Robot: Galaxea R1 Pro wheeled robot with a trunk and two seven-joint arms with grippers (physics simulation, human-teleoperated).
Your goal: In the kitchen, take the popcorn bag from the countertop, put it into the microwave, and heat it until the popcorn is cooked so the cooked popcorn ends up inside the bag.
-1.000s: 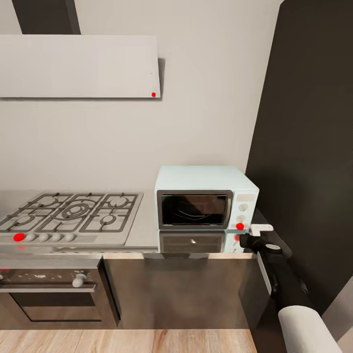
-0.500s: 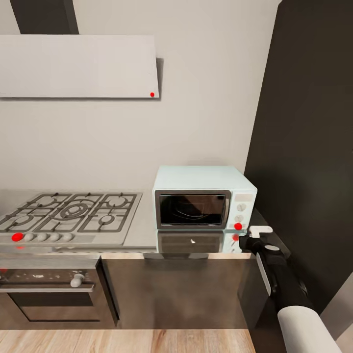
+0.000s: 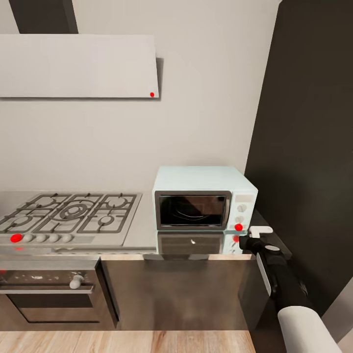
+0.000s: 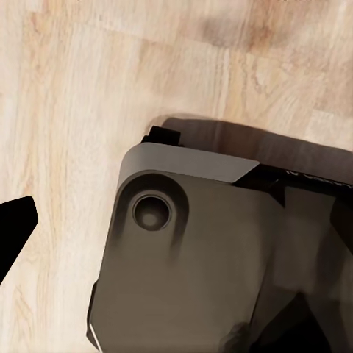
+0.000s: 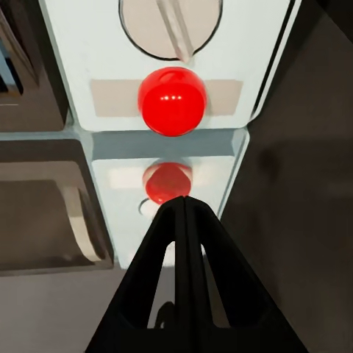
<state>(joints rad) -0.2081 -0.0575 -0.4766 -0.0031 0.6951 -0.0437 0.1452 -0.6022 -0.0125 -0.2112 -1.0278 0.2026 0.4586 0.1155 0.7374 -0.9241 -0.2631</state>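
Right of centre in the head view sits the mint-blue microwave (image 3: 203,198) on the steel counter (image 3: 142,235), door closed, dark glass showing no clear sign of the popcorn bag; cannot tell whether the bag is inside. Low and right of it, the right gripper (image 5: 184,213), fingers pressed together, aimed at the red button (image 5: 172,101) on the white side panel, just short of touching. Judged: the task seems to be at the heating step, the button press yet to come. Tight quarters: a dark tall panel (image 3: 309,147) close on the right, the counter edge just below the fingers, the gas hob (image 3: 68,212) well apart at left. Left wrist view: wood floor (image 4: 66,110) and the robot's dark base (image 4: 191,257); left fingers' state cannot be told.
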